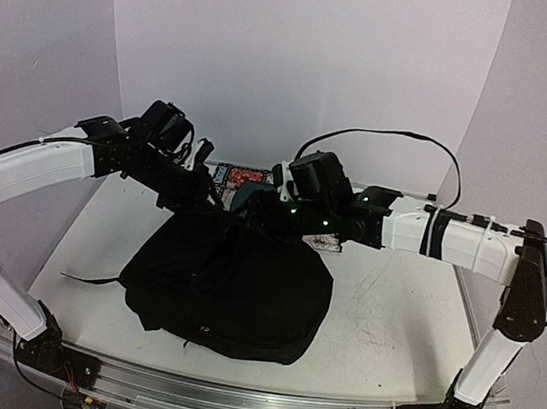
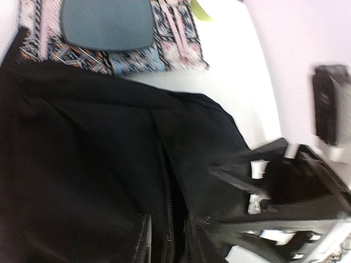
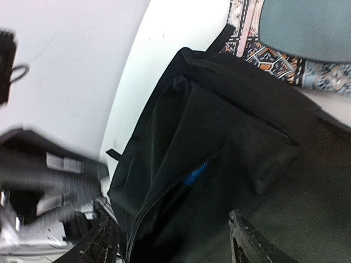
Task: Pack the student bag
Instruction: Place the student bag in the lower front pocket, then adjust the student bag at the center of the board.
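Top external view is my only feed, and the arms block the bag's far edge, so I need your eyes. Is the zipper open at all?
Observer: Yes. The right wrist view shows the student bag with its zipper parted and something blue showing in the gap.
Operator: What lies behind the bag?
Observer: A patterned fabric piece just past the bag's far edge, with a flat grey-blue object resting on it.
Operator: Are the right jaws holding anything?
Observer: No. The right gripper has its jaws wide apart over the bag, with nothing held.
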